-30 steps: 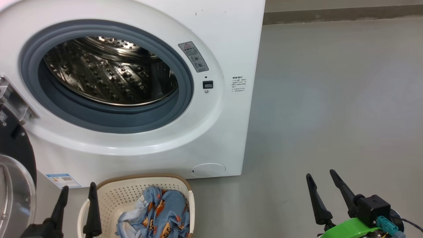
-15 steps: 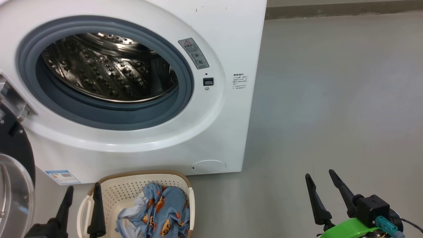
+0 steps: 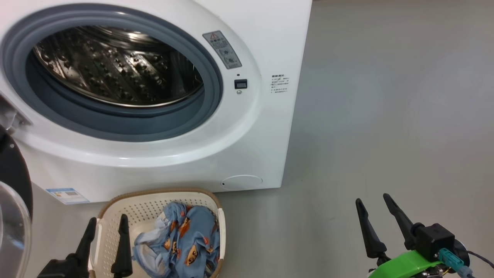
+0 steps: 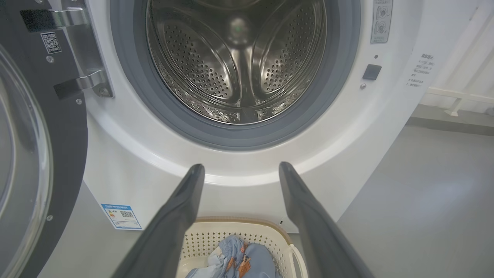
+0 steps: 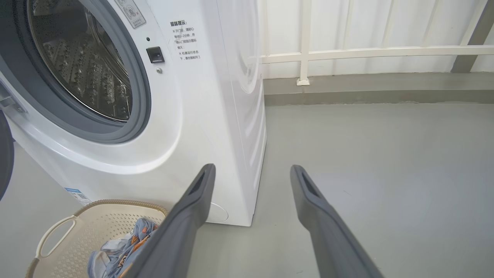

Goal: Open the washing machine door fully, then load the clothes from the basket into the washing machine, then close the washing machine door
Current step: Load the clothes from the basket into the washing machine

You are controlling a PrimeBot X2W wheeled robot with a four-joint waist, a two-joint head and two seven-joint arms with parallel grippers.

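Head view puts my left gripper [image 3: 108, 218] at the lower left, fingers spread wide with nothing between them, tips over the left edge of the basket [image 3: 154, 192]. My right gripper [image 3: 372, 197], fingers likewise parted and empty, hovers over the grey floor [image 3: 386, 116]. The clothes [image 3: 185, 239] lie bundled in the basket, just in front of the washing machine [image 3: 251, 127]. The washing machine door [image 3: 15, 181] stands swung out at left.
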